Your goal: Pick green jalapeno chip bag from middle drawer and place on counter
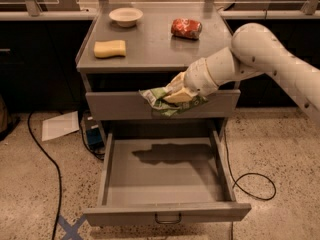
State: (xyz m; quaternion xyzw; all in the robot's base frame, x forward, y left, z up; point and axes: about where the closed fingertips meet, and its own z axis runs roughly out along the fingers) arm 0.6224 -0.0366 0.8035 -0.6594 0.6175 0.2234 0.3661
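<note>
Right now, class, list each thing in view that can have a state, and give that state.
middle drawer: pulled open, nothing inside.
top drawer: shut.
green jalapeno chip bag: held aloft before the top drawer.
gripper: shut on the bag, above the middle drawer.
bowl: upright on the counter.

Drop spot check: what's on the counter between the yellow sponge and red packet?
Nothing: bare counter between yellow sponge and red packet, camera view. The claw holds the chip bag in front of the closed drawer.
</note>
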